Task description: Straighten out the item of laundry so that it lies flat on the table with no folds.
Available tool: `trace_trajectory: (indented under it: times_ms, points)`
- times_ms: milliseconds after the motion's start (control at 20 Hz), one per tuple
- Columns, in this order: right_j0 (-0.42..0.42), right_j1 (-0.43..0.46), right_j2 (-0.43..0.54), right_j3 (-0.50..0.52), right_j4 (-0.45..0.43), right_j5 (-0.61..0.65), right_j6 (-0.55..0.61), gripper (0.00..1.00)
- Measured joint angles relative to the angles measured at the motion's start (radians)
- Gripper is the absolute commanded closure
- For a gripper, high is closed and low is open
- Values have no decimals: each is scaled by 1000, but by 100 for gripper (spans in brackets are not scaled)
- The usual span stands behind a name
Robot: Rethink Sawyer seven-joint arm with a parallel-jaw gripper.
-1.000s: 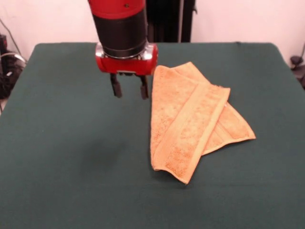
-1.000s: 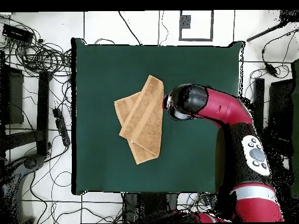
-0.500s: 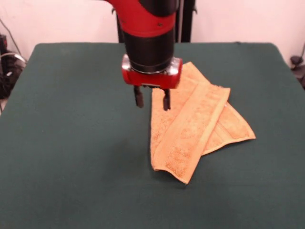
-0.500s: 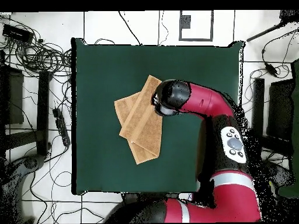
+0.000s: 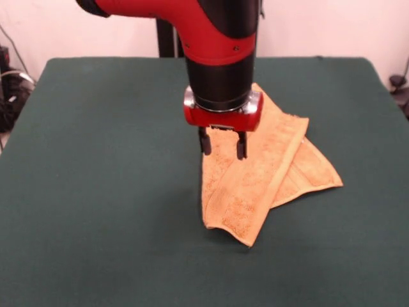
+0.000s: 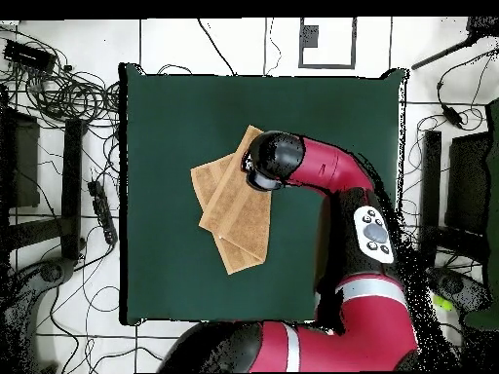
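Note:
The item of laundry [image 5: 255, 179], an orange-tan towel, lies folded over itself on the green table [image 5: 96, 192], with one long folded strip on top of a wider layer whose corner sticks out to the right. In the overhead view the towel [image 6: 234, 209] sits near the table's middle, partly under the arm's head. My gripper [image 5: 222, 144] hangs open just above the towel's left part, its two dark fingers pointing down, nothing between them.
The red and black arm [image 6: 341, 185] reaches over the table [image 6: 166, 127] from the lower right in the overhead view. Cables and equipment lie on the floor around the table, off its edges.
The gripper has travelled from the bare cloth left of the towel to a spot over the towel and has come lower. The towel has not moved.

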Motion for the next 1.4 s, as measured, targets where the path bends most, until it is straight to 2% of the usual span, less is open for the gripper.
trace_trajectory:
  times_ms: [450, 800, 1400]
  points:
    - [27, 32, -20, -31, 20, -3, 0, 0]
    - [69, 78, -52, -105, 63, -3, 2, 0]
    - [141, 155, -114, -209, 85, -3, 6, 0]
